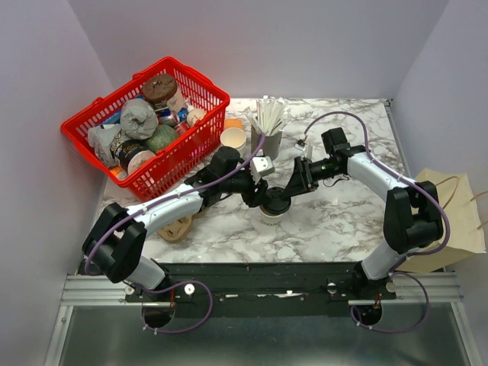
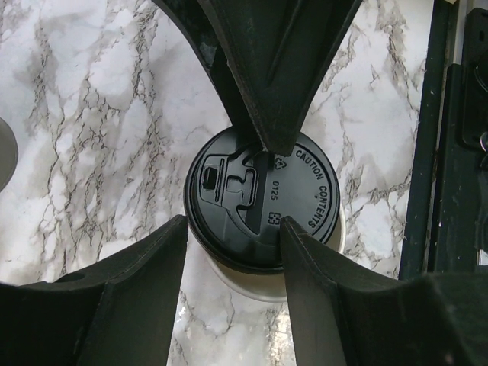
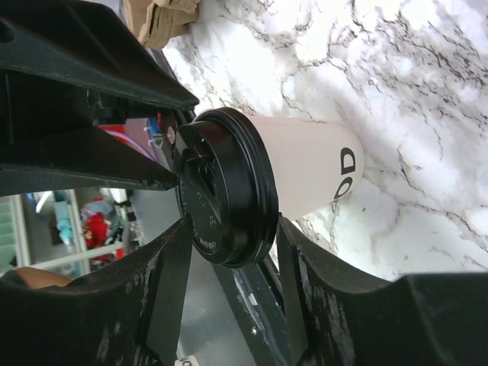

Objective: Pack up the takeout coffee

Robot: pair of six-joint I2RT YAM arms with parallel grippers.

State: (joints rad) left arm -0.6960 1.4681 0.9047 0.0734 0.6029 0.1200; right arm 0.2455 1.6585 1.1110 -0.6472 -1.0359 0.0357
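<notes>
The takeout coffee (image 1: 273,206), a cream-white paper cup with a black lid, stands upright on the marble table (image 1: 335,221) between my two arms. My left gripper (image 1: 261,198) is open just above the lid (image 2: 252,194). In the left wrist view one tip of it (image 2: 235,223) sits at the lid's edge and the other over its top. My right gripper (image 1: 290,191) reaches in from the right and is open. Its fingers (image 3: 301,305) closely flank the lid rim, one above the lid, one under the rim beside the cup wall (image 3: 305,164). Its upper finger (image 2: 267,91) crosses the lid.
A red basket (image 1: 221,95) holding several packaged items stands at the back left. A stack of paper cups (image 1: 234,138) and a grey cup of white sticks (image 1: 268,126) stand behind the coffee. A brown cardboard piece (image 1: 177,228) lies by the left arm. A paper bag (image 1: 450,221) lies far right.
</notes>
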